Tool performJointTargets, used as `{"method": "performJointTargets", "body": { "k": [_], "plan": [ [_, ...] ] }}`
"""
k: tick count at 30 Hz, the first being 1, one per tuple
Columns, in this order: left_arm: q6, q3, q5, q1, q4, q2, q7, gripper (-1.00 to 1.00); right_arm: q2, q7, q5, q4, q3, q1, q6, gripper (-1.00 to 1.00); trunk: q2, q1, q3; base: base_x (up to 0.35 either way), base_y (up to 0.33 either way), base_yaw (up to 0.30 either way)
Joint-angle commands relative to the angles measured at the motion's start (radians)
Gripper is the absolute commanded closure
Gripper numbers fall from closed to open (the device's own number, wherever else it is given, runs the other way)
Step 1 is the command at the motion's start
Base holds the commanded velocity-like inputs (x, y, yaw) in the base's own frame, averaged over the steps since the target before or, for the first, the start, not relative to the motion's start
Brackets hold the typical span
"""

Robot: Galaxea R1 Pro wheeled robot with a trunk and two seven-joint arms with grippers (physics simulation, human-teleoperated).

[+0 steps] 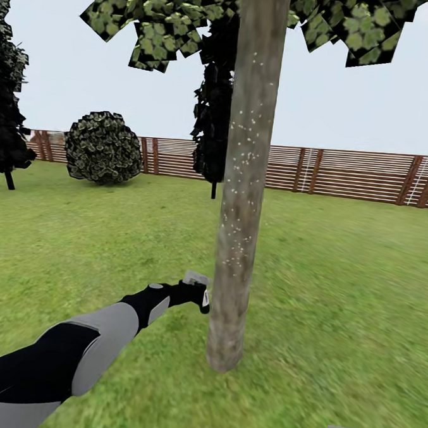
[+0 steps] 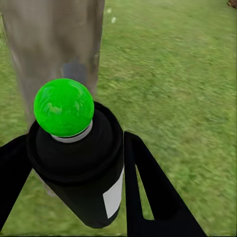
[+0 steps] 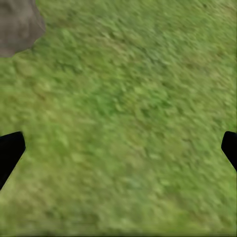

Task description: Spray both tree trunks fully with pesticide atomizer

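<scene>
One pale tree trunk (image 1: 245, 178), two dark conifers (image 1: 214, 100), one round bush (image 1: 103, 147), one slatted wooden fence (image 1: 356, 175), and one pesticide atomizer (image 2: 81, 163).

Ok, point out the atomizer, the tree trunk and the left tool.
pesticide atomizer (image 2: 79, 168), left wrist view, black body.
tree trunk (image 1: 243, 197), head view, speckled mid-section.
left tool (image 2: 74, 187), left wrist view, midway between fingertips.

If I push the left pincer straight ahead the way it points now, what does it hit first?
Most likely the tree trunk: the left pincer, holding the atomizer, faces its lower part at close range, though the gap is hard to judge.
</scene>
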Motion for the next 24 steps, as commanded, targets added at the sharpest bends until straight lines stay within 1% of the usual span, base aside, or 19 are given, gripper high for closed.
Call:
{"method": "performJointTargets", "body": {
  "k": [1,3,5,9,18,21,24],
  "plan": [
    [0.006,-0.004,0.000,-0.001,-0.001,0.000,-0.001,1.00,0.001,0.000,-0.010,0.004,0.009,-0.002,-0.007,-1.00,-0.002,0.000,-0.002,0.000,0.346,0.000],
    [0.032,-0.005,-0.001,-0.001,-0.001,-0.001,0.000,1.00,0.004,0.000,-0.010,0.004,0.009,-0.002,-0.007,-1.00,-0.002,0.000,-0.002,0.040,0.346,0.000],
    [0.039,-0.007,-0.009,-0.001,-0.001,-0.003,0.000,1.00,0.006,0.000,-0.010,0.004,0.009,-0.002,-0.007,-1.00,-0.002,0.000,-0.002,0.104,0.346,0.000],
    [0.040,-0.008,-0.019,-0.001,-0.001,-0.004,0.001,1.00,0.007,0.000,-0.010,0.004,0.009,-0.002,-0.007,-1.00,-0.002,0.000,-0.002,0.133,0.346,0.000],
    [0.040,-0.008,-0.021,-0.001,-0.001,-0.004,-0.001,1.00,0.015,0.000,-0.010,0.004,0.009,-0.002,-0.007,-1.00,-0.002,0.000,-0.002,0.163,0.347,-0.003],
    [0.040,-0.008,-0.021,-0.001,0.000,-0.004,-0.001,1.00,0.015,0.000,-0.010,0.004,0.009,-0.002,-0.007,-1.00,-0.002,0.000,-0.003,0.034,0.350,-0.130],
    [0.040,-0.008,-0.021,-0.001,-0.001,-0.004,-0.001,1.00,0.016,0.000,-0.010,0.004,0.009,-0.002,-0.007,-1.00,-0.002,0.000,-0.005,0.010,0.350,-0.244]
  ]
}}
